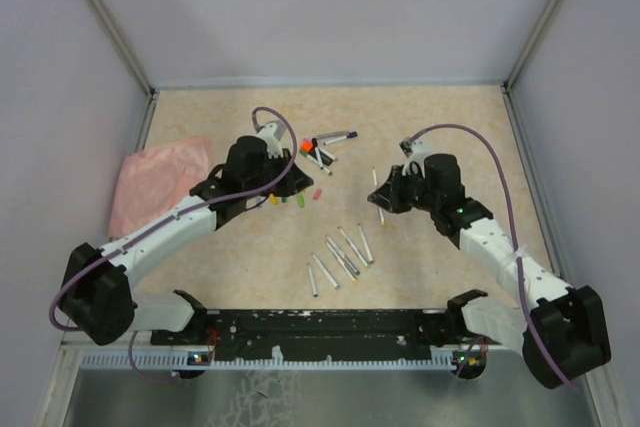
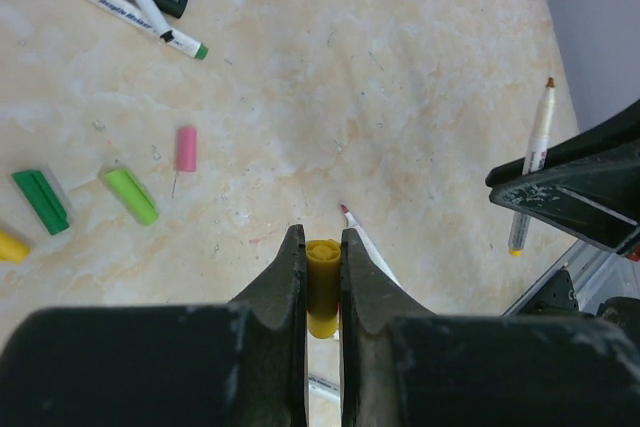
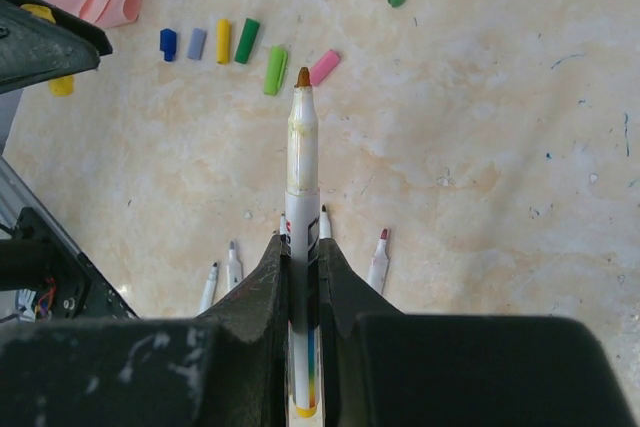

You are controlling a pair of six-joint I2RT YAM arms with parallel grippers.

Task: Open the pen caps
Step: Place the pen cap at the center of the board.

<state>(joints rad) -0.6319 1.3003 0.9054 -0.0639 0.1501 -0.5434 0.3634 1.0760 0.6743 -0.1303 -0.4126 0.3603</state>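
Right of the pink cloth, my left fingers pinch a seemingly light, slick yellow cap across its middle; my right fingers clamp the stiff pen by its barrel.

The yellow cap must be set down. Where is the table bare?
Bare: the strip behind the far pens, and right of the right gripper. Crowded: loose caps by the left gripper, uncapped pens at near centre.
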